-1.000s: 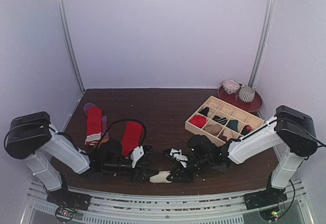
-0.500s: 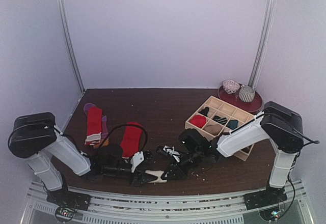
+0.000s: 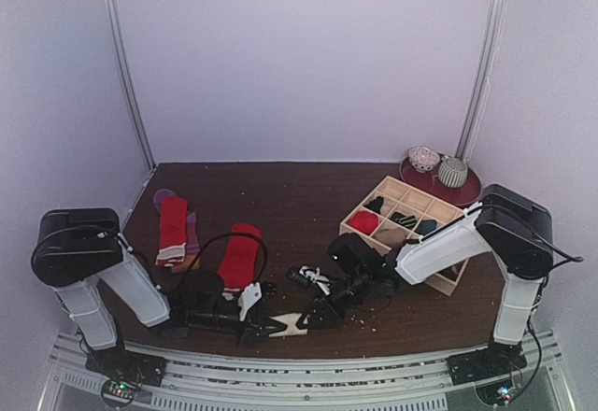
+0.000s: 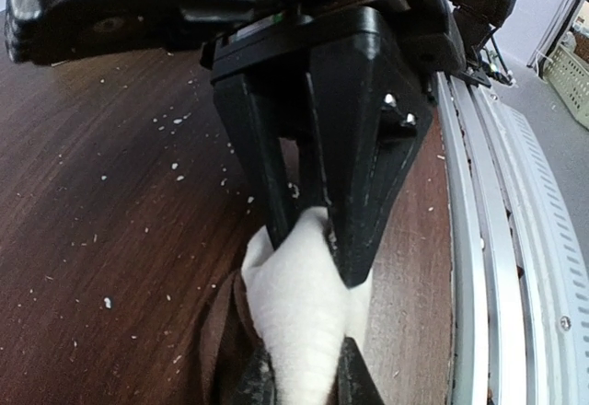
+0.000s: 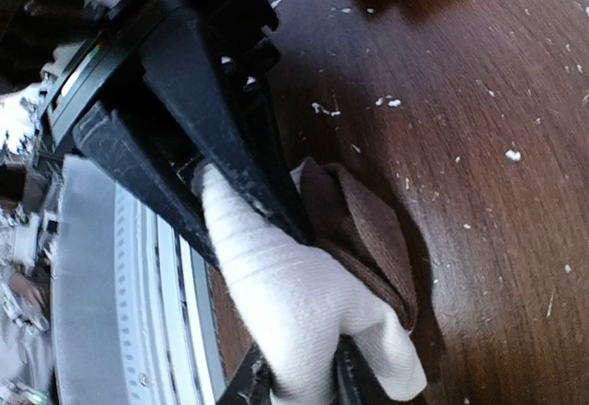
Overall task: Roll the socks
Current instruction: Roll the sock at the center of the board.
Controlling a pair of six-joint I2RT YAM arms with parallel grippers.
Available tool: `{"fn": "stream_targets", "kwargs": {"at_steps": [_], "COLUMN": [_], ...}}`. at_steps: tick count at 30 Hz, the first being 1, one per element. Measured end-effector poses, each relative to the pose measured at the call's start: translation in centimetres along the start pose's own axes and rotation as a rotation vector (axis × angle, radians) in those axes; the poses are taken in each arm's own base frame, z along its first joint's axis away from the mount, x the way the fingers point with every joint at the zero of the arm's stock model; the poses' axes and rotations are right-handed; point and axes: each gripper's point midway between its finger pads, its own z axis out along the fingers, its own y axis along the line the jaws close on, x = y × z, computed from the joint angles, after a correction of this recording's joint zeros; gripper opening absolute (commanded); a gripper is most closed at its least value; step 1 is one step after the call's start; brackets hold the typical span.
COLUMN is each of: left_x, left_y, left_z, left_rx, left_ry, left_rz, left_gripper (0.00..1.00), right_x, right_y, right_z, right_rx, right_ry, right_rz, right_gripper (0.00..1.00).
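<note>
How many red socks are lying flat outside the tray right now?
2 red socks: one at far left, atop a purple sock; the other just right of it, nearer the middle. Others may be hidden.

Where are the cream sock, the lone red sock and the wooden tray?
cream sock (image 3: pixel 291 324), top view, its middle.
lone red sock (image 3: pixel 240 255), top view, its middle.
wooden tray (image 3: pixel 366 202), top view, its left wall.

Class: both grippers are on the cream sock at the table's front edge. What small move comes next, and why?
Probably the left gripper should turn its end over toward the right gripper to start the roll: each is shut on one end of the cream sock, unrolled between them.
</note>
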Motion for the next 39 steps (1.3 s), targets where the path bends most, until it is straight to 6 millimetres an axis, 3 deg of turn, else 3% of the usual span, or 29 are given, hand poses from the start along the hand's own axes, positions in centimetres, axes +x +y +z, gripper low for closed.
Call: {"fn": "stream_targets", "kwargs": {"at_steps": [1, 7, 8, 13, 20, 27, 39], "left_x": [0.0, 0.2, 0.3, 0.4, 0.4, 0.4, 0.4], "left_y": [0.0, 0.1, 0.0, 0.0, -0.3, -0.3, -0.3], "left_z": [0.1, 0.8, 0.9, 0.9, 1.1, 1.2, 1.2], "left_rx": [0.001, 0.018, 0.020, 0.030, 0.050, 0.062, 0.064], "left_ry": [-0.003, -0.025, -0.029, -0.050, -0.057, -0.059, -0.061], "left_rz": [-0.010, -0.084, -0.096, -0.146, -0.171, -0.180, -0.181], "left_gripper": [0.00, 0.00, 0.00, 0.00, 0.00, 0.00, 0.00], "right_x": [-0.1, -0.5, -0.7, -1.7, 0.6, 0.8, 0.0], "right_y": [0.0, -1.0, -1.1, -0.1, 2.9, 1.5, 1.0], "right_z": [-0.1, -2.1, -2.8, -5.7, -2.9, -1.3, -1.3], "right_rx": [-0.001, 0.131, 0.167, 0.304, 0.296, 0.358, 0.423], "right_ry": [0.000, -0.042, -0.061, -0.177, -0.111, -0.069, -0.066], "right_rz": [-0.003, -0.102, -0.139, -0.416, -0.700, -0.772, -0.826], "right_gripper": [0.37, 0.47, 0.55, 0.62, 0.63, 0.63, 0.64]}}
